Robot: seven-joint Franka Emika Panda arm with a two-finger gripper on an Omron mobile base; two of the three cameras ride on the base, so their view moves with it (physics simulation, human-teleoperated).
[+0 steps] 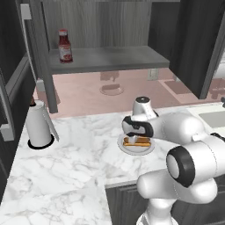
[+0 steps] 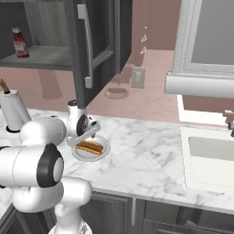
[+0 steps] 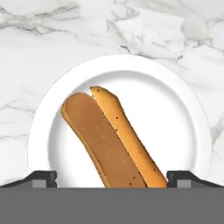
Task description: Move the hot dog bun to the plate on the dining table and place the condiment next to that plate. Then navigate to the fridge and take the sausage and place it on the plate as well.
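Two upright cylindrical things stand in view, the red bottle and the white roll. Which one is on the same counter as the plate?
The white paper towel roll, standing on the marble counter left of the plate. The red condiment bottle stands up on the grey cabinet shelf instead.

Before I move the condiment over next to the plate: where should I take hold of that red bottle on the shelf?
Grip the ketchup bottle around its straight body below the red cap, coming in level from the shelf's open front. It stands upright near the left end, so a side grasp with the open tool suits it best.
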